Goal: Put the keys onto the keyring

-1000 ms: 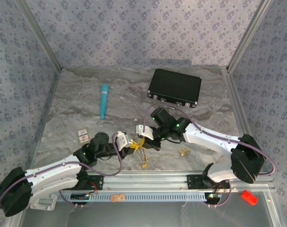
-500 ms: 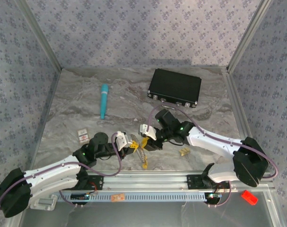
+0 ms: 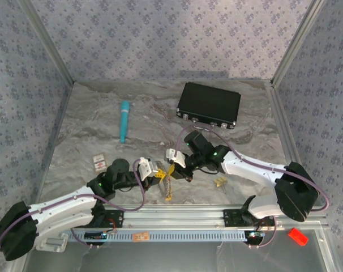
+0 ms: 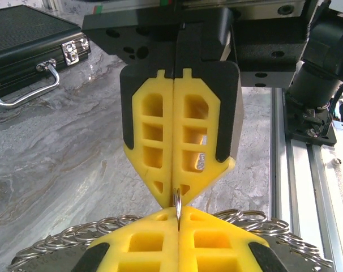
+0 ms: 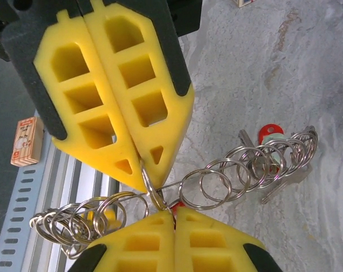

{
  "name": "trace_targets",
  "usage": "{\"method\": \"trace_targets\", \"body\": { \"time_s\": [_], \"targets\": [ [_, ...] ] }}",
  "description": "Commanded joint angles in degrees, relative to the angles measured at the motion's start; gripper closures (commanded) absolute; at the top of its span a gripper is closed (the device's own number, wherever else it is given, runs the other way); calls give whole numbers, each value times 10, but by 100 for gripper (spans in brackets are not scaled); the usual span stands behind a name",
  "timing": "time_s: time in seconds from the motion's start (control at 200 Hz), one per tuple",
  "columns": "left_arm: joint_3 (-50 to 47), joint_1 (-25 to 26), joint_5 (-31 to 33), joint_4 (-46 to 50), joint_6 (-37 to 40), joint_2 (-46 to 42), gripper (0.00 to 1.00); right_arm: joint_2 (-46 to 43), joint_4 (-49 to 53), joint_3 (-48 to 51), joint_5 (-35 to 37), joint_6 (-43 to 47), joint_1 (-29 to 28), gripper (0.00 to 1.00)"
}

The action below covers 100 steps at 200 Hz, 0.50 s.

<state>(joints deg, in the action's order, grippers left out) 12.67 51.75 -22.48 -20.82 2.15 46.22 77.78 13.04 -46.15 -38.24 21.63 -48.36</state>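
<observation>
My left gripper [image 3: 155, 173] and right gripper [image 3: 174, 165] meet tip to tip over the near middle of the table. Both are shut. In the left wrist view my left gripper [image 4: 179, 218] pinches a small split ring [image 4: 177, 205] edge-on, and the right gripper [image 4: 176, 198] closes on its top. The ring [image 5: 151, 190] sits on the keyring's thin wire [image 5: 174, 184], which carries several more small rings. A sliver of red tag [image 5: 181, 205] shows at the right gripper [image 5: 173, 214]. A red-tagged key [image 5: 269, 133] lies past the rings. The keys [image 3: 167, 191] hang below the grippers.
Loose yellowish keys [image 3: 219, 181] lie to the right of the grippers. A teal tube [image 3: 124, 120] lies at the back left, a black case [image 3: 209, 105] at the back right, and a small card [image 3: 98, 163] at the left. The rail [image 3: 177, 215] runs along the near edge.
The right gripper drew slightly to the right, then came back against the left gripper's tips. The hanging bunch of keys swung a little to the left. The left arm held still.
</observation>
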Motion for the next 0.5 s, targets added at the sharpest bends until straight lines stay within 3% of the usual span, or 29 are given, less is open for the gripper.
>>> {"method": "trace_targets", "body": {
  "time_s": [0.0,0.08,0.275,0.495],
  "targets": [
    [5,2,-30,-76,10,-4,100,20,-13,-6,-46,-7,-8,100],
    [6,1,-34,-85,9,-3,100,28,-13,-12,-47,-6,-9,99],
    [-8,1,-28,-82,10,-4,100,3,-30,4,-17,-20,1,79],
    [-18,1,-23,-83,10,-12,100,-46,-48,49,21,-27,6,67]
  ]
}}
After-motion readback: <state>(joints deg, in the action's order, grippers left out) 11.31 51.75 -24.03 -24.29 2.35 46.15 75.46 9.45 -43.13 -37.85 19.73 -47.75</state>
